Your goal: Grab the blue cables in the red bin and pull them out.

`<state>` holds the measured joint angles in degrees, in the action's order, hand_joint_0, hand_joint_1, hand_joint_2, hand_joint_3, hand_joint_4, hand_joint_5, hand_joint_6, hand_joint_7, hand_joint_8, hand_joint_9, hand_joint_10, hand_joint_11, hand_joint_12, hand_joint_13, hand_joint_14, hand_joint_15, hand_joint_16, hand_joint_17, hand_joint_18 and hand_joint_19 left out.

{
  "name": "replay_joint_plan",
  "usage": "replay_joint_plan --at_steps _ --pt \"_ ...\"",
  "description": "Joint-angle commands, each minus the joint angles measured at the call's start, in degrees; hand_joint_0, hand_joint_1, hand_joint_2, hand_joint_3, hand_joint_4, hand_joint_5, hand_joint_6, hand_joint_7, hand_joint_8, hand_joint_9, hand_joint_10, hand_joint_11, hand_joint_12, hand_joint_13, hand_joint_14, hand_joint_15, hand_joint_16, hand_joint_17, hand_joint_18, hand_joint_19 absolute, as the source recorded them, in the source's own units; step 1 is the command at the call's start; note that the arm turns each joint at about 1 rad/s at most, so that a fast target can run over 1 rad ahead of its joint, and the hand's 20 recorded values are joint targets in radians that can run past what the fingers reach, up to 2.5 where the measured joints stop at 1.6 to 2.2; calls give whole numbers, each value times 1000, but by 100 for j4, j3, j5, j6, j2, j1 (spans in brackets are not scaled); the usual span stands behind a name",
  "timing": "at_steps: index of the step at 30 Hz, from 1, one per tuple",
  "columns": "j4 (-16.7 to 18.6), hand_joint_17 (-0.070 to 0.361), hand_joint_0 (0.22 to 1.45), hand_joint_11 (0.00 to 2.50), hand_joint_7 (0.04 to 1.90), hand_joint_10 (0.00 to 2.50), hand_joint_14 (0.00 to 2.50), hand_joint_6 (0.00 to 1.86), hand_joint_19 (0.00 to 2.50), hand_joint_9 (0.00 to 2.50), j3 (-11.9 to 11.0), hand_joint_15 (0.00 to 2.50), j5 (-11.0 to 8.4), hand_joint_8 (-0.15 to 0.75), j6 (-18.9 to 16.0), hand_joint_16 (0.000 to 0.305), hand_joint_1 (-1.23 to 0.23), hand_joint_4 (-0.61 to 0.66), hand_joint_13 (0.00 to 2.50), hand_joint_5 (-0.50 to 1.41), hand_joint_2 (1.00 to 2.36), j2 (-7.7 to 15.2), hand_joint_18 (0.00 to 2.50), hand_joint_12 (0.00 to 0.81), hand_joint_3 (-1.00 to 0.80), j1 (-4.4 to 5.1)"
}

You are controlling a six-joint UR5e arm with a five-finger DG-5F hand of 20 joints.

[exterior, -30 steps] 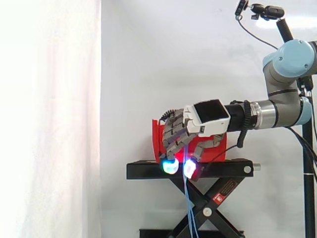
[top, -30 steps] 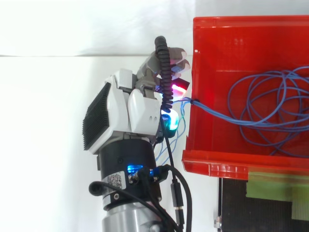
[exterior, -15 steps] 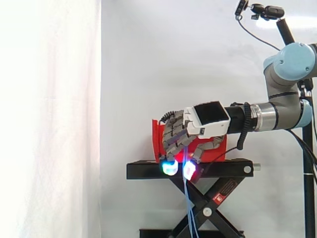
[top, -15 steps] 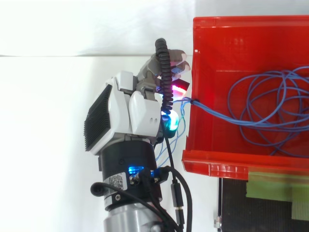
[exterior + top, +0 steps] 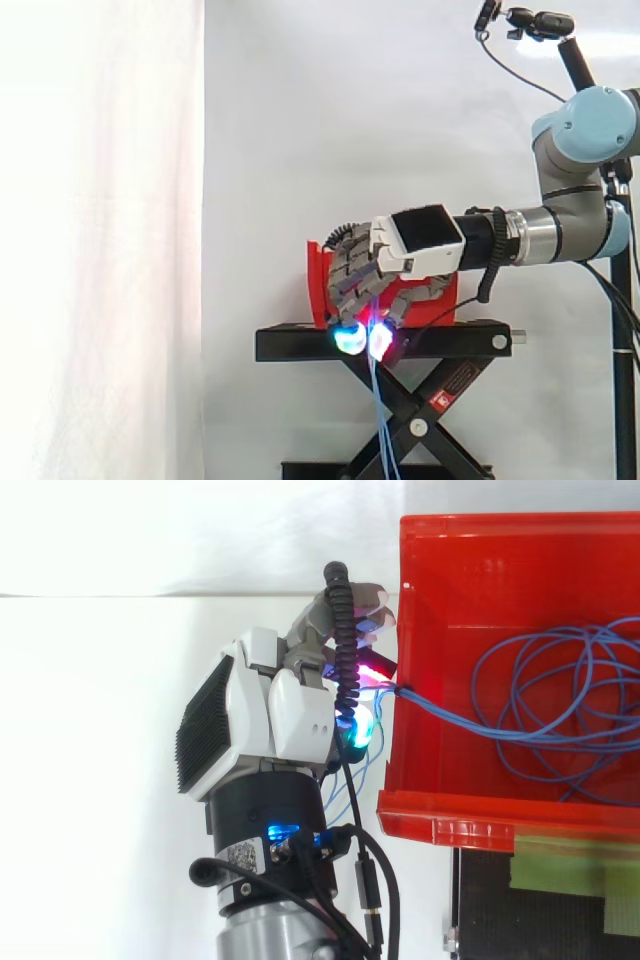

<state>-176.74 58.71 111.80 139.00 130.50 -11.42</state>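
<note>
Hand (image 5: 290, 705) sat just outside red bin (image 5: 470, 825) wall, fingers curled round blue cables (image 5: 450, 716), strands crossed the rim, hung down past black stand (image 5: 440, 340), red label (image 5: 455, 385) on stand too small to read

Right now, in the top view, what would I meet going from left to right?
hand, curled on the cables' pulled-out end → bin, its left wall → cables, coiled inside the bin
</note>
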Motion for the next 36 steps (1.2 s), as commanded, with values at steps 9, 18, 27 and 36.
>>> replay_joint_plan --at_steps 9,18,27,36 --pt "-1 106 936 999 767 21 26 209 680 861 9 815 0 245 8 47 -931 12 801 833 1000 1 599 369 -1000 -1" --pt "-1 105 897 987 760 23 27 5 699 841 9 827 0 245 8 47 -922 61 791 844 1000 -8 588 370 -1000 -1" --pt "-212 106 885 974 701 23 27 9 703 831 18 822 0 243 140 47 -913 82 787 818 1000 -8 575 370 -1000 -1" --pt "-361 106 881 966 683 23 27 9 703 832 9 826 0 240 157 47 -908 92 786 805 1000 1 576 371 -1000 -27"
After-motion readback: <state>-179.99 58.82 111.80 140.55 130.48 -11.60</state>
